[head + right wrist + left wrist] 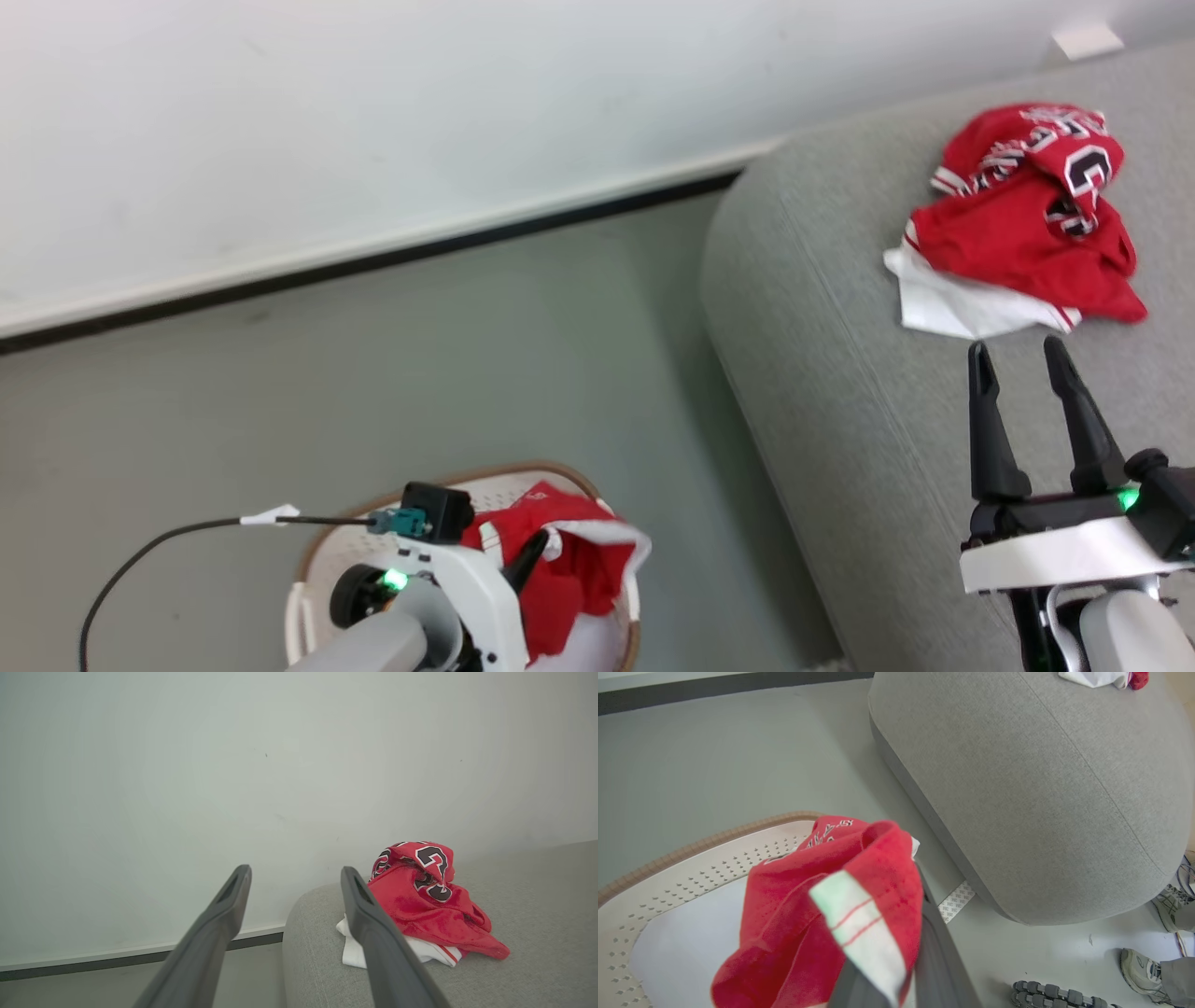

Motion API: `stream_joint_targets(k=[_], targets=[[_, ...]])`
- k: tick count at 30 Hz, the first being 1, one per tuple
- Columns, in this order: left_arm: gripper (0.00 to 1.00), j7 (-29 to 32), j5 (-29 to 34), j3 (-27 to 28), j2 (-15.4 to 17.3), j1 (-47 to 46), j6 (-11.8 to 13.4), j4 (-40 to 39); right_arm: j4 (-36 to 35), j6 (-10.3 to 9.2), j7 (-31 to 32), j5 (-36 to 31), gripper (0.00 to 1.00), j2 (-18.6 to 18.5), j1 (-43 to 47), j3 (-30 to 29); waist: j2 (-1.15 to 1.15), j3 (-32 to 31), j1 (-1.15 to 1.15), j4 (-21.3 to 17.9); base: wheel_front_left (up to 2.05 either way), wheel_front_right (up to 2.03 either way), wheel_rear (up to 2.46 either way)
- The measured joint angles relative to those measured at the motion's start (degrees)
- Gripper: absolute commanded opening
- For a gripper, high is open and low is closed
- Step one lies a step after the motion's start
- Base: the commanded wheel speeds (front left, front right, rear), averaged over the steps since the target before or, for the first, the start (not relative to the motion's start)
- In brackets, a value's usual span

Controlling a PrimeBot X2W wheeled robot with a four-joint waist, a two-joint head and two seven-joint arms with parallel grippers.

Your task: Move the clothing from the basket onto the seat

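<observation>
Left gripper is reaching down into the basket, its fingers clenching a red garment with a white striped trim. In the left wrist view that red garment is draping over the fingers and hanging bunched above the basket, whose perforated cream wall and brown woven rim are curving round behind it; a pale flat pad is lying on the basket bottom. Basket is standing on the grey floor, just beside the rounded edge of the seat but apart from it. Right gripper is hovering over the seat with fingers released wide and gripping nothing, tips pointing toward the red jersey heap. The heap is lying crumpled on the seat cushion, black-white lettering showing on top, with a white garment sticking out beneath its near side. From the right wrist view the right gripper is framing the seat edge, the red jersey heap and white garment sitting just past one fingertip. Two shoes of a person are showing on the floor beyond the seat.
</observation>
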Motion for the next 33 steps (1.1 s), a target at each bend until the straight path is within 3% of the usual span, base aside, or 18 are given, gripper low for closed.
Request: stream_joint_targets(k=[9, 17, 24, 33], targets=[[0.0, -3.61, 4.22, 1.92, -0.2, -3.22, -0.01, -4.8, 1.9, 0.0, -0.01, 0.73, 1.0, -0.62, 4.55, 2.58, 0.0, -7.45, -0.01, 6.54, 0.0, 0.0, 0.0], [0.0, -3.74, 13.89, 13.22, 2.63, -4.25, 2.66, -17.38, 3.03, 0.0, -0.01, 2.56, 1.0, -0.07, 6.21, 5.26, 0.0, -11.42, -0.01, 11.13, 0.0, 0.0, 0.0], [0.0, -3.77, 18.53, 17.68, 4.34, -5.25, 4.41, -25.42, 3.63, 0.0, -0.01, 2.91, 1.0, 0.47, 6.87, 7.54, 0.0, -13.08, 0.0, 13.1, 0.0, 0.0, 0.0], [0.0, -3.78, 19.95, 21.02, 6.09, -6.39, 7.15, -30.96, 4.35, 0.0, -0.01, 2.93, 1.0, 0.86, 6.97, 11.32, 0.0, -13.68, 0.0, 13.7, 0.0, 0.0, 0.0]])
